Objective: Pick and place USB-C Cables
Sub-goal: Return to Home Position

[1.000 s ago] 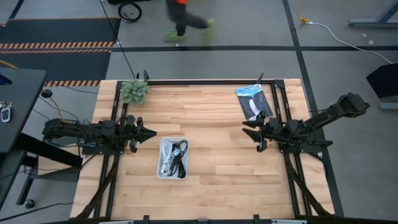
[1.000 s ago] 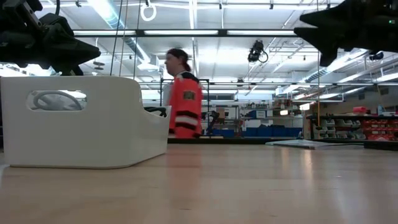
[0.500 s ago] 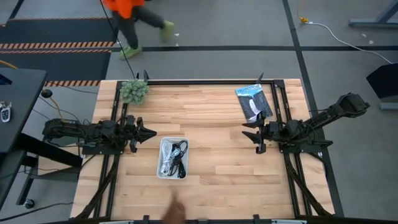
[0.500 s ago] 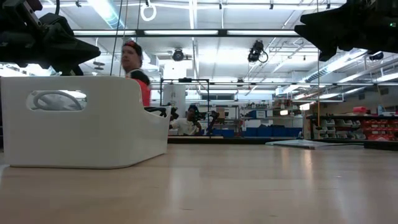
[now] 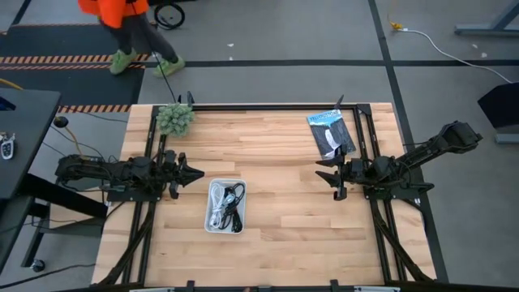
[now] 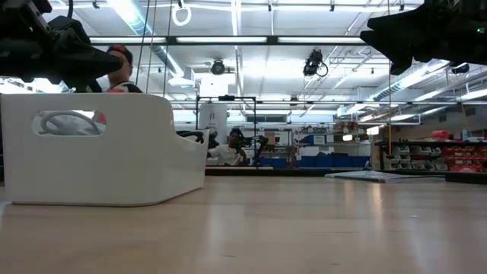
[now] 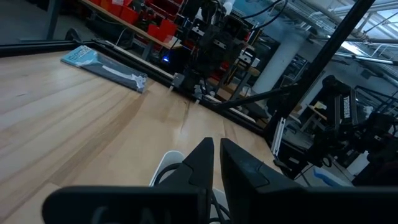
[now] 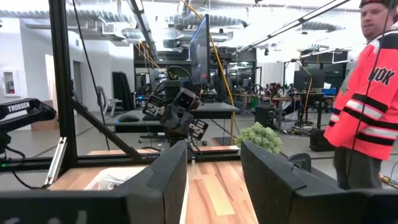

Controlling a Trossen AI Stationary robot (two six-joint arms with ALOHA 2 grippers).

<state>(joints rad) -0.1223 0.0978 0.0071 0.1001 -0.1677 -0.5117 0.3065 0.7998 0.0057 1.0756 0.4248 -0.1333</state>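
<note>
A white bin (image 5: 225, 206) stands on the wooden table, nearer its near edge. Several coiled USB-C cables lie in it: a black one (image 5: 236, 199) and pale ones (image 5: 216, 213); the colours of the rest I cannot tell. In the low view a coil (image 6: 68, 122) shows through the bin's handle slot. My left gripper (image 5: 199, 173) hovers left of the bin, above its far end, fingers shut (image 7: 217, 163). My right gripper (image 5: 321, 172) hovers toward the table's right, open (image 8: 213, 174), holding nothing.
A blue-black flat packet (image 5: 331, 134) lies near the far right corner, just beyond my right gripper. A green tuft (image 5: 175, 118) sits at the far left corner. A person in orange (image 5: 122, 20) walks on the floor beyond the far edge. Bare wood lies between the grippers.
Both arms and the bin have kept still. The person beyond the far edge has walked toward the left.
</note>
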